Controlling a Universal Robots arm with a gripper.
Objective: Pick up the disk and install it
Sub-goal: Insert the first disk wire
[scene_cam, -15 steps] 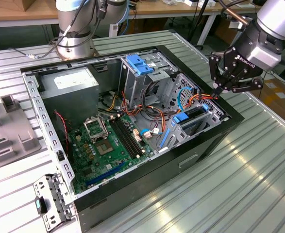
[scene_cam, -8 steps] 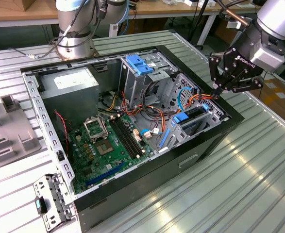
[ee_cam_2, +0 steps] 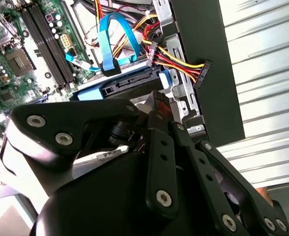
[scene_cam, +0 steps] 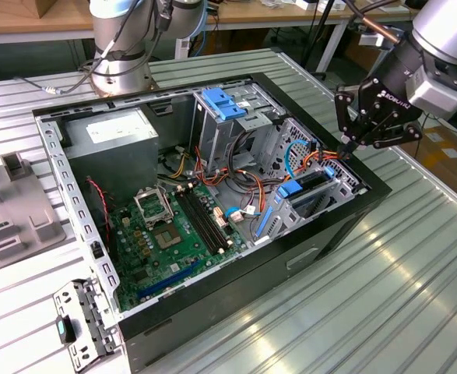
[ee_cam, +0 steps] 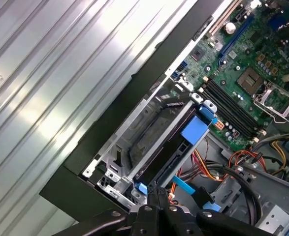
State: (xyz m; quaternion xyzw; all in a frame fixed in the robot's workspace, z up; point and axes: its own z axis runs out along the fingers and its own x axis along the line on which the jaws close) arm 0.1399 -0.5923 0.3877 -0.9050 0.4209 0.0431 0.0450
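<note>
The ribbed metal bench carries the open computer case, which lies on its side. At the case's edge beneath the arm is the drive cage. The disk already sits in it on edge, with its blue carrier ends showing. The claw hangs just above the disk's outer end, its fingers together and gripping nothing that I can see. I cannot tell whether it touches the carrier. Seating the disk looks to be the step in hand. Push straight along the cage rails, bear on the blue carrier rather than the connector edge, and keep clear of the orange and yellow power leads just beside it.
</note>
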